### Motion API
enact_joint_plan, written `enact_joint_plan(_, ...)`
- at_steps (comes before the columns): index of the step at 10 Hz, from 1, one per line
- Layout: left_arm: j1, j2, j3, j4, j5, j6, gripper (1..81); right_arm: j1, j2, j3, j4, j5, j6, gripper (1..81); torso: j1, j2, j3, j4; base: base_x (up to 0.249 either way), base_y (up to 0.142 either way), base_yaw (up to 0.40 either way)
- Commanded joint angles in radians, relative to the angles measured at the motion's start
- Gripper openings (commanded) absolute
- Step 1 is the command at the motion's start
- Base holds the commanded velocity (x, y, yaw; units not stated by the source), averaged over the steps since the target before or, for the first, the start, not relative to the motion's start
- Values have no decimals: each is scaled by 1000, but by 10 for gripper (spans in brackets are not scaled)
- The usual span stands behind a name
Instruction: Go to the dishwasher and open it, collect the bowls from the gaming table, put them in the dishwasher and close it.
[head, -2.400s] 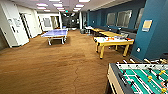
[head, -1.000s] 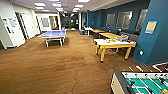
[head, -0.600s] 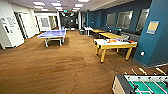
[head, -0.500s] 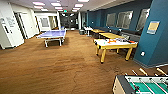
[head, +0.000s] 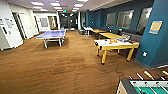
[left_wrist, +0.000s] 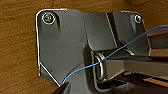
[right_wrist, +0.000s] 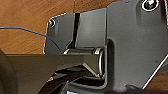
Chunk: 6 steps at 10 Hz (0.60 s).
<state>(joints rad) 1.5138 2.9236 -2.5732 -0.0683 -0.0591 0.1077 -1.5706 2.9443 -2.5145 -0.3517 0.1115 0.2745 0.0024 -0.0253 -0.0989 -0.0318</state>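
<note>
Driving through the games room, nothing in the grippers' reach.

The gaming table (head: 113, 45), white-topped with a yellow rim, stands well ahead of both arms, to the right; small orange and dark items sit on it, too blurred to count as bowls. One ping-pong table (head: 51, 35) stands farther off left. Both wrists hang over brown floor (left_wrist: 17, 50), likely stowed for travel; I cannot tell how either gripper's jaws stand.

Blue ping-pong table (head: 51, 35), foosball table (head: 146, 86)
</note>
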Motion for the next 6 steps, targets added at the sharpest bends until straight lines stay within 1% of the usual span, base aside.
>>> enact_joint_plan(1,-39,-7,4,-10,56,1,811,36,-3,10,-15,-42,-1,811,0,0,0,0,156,64,0)
enact_joint_plan(6,-37,-7,4,-10,56,1,811,34,-3,10,-16,-42,-3,811,0,0,0,0,156,64,0)
